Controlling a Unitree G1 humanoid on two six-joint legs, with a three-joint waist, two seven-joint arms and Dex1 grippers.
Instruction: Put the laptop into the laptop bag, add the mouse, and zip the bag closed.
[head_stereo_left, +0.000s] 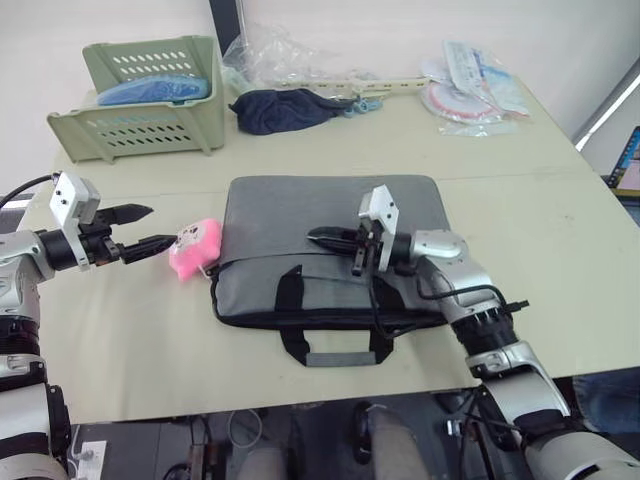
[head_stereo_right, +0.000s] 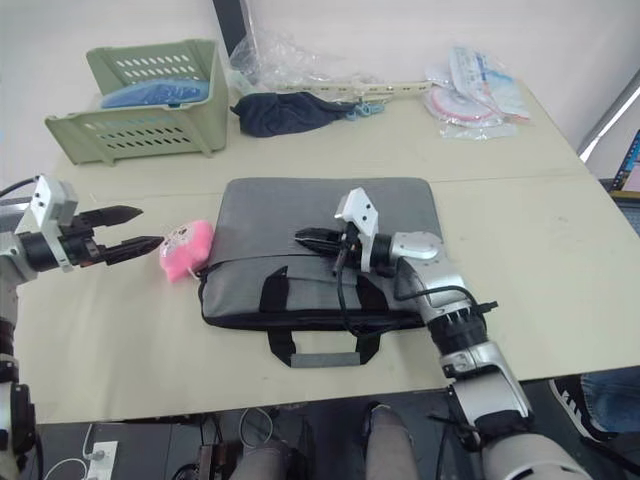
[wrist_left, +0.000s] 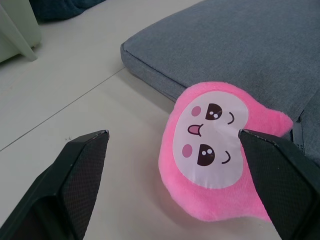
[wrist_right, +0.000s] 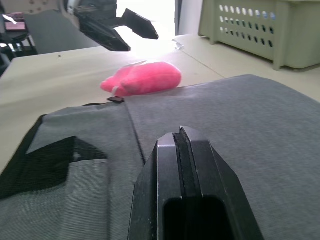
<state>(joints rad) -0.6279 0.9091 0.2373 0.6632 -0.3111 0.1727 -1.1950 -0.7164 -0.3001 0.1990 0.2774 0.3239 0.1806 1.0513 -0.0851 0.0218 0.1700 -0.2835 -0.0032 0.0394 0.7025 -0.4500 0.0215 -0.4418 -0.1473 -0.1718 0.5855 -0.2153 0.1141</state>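
Observation:
The grey laptop bag (head_stereo_left: 300, 215) lies flat mid-table, its black handles toward the front edge. My right gripper (head_stereo_left: 315, 237) is shut, its fingertips (wrist_right: 181, 134) pressed together just over the bag's top near its middle; nothing shows between them. My left gripper (head_stereo_left: 160, 226) is open to the left of the bag, its fingers (wrist_left: 85, 165) just short of a pink plush toy (head_stereo_left: 195, 248) with a face (wrist_left: 207, 142), which leans against the bag's left edge. The laptop and the mouse are out of view.
A green basket (head_stereo_left: 150, 95) holding a blue item stands at the back left. A dark cloth (head_stereo_left: 280, 108) and clear plastic bags (head_stereo_left: 475, 85) lie along the back. The bag's handle (head_stereo_left: 340, 357) lies close to the table's front edge.

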